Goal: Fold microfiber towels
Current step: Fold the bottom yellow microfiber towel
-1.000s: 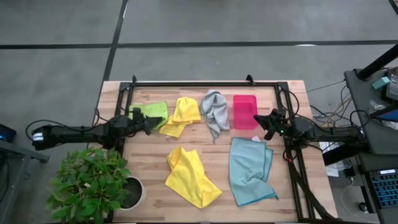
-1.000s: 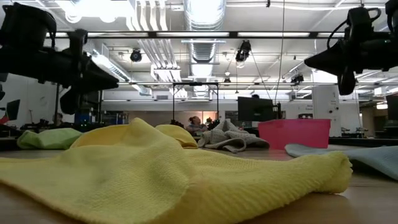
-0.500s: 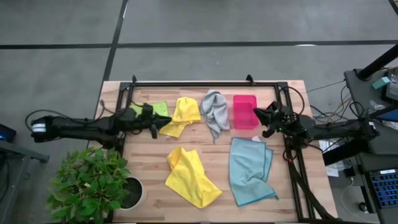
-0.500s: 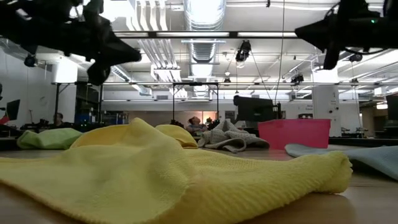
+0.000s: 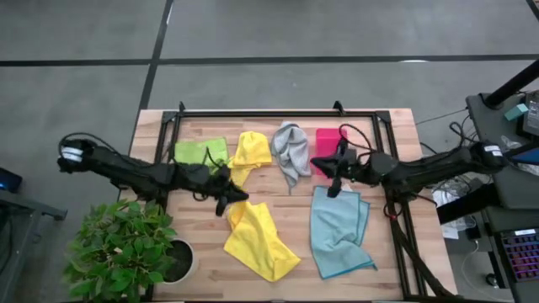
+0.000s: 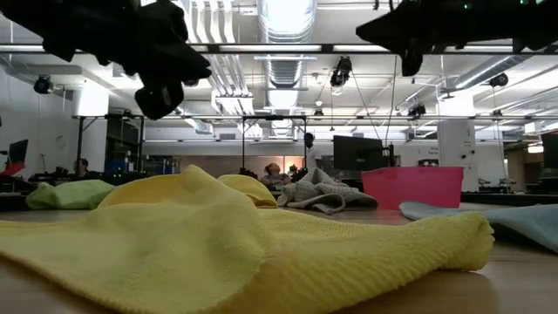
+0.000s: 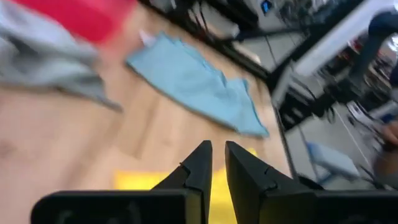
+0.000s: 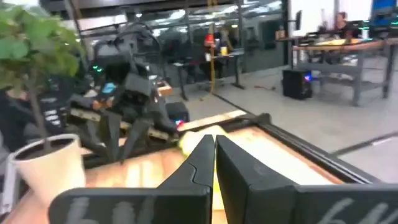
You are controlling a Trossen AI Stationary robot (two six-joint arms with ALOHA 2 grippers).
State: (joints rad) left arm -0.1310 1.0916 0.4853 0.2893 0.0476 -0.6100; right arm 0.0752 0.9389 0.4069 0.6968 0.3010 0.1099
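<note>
Several towels lie on the wooden table: lime green point(image 5: 200, 151), yellow point(image 5: 249, 155) and grey point(image 5: 290, 151) along the far side, a second yellow one point(image 5: 257, 240) and a light blue one point(image 5: 339, 227) nearer. My left gripper point(image 5: 226, 202) is shut and empty, hanging in the air over the near yellow towel's far corner; the low view point(image 6: 161, 87) shows it well above the cloth. My right gripper point(image 5: 327, 168) is shut and empty, in the air over the pink tray's near edge and the blue towel's far edge.
A rigid pink tray point(image 5: 324, 139) stands at the far right beside the grey towel. A potted plant point(image 5: 126, 252) stands on the table's near left corner. A black frame rail point(image 5: 269, 113) runs along the far edge and down both sides.
My left gripper has swung from over the lime green towel toward the table's right and near edges, ending above the near yellow towel's far corner. My right gripper has moved from the right rail toward the table's left, over the pink tray. No towel has moved.
</note>
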